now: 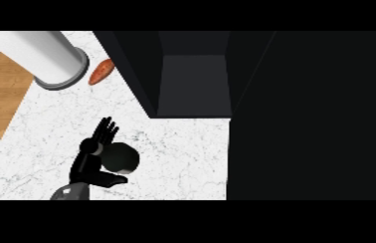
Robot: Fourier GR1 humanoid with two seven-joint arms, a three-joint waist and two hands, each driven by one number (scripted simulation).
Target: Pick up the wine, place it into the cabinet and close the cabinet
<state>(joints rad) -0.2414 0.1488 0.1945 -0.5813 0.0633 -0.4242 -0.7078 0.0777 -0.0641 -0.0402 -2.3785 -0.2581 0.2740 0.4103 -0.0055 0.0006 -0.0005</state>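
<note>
The wine (pixel 123 157) shows as a dark round shape seen from above, standing on the white marble counter (pixel 176 157) at the lower left. My left hand (pixel 91 155) is right beside it on its left. The fingers point straight up the view and the thumb reaches out under the bottle's near side, so the hand is open with the wine in the gap between thumb and fingers. The black cabinet (pixel 140 72) stands open at the top middle, its grey inside (pixel 195 82) showing. Its door (pixel 308 117) fills the right side as a large black panel. My right hand does not show.
A tall white cylinder (pixel 51 58) with a grey base stands at the top left. An orange vegetable (pixel 101 71) lies between it and the cabinet's left wall. A wooden strip (pixel 11 92) borders the counter on the left.
</note>
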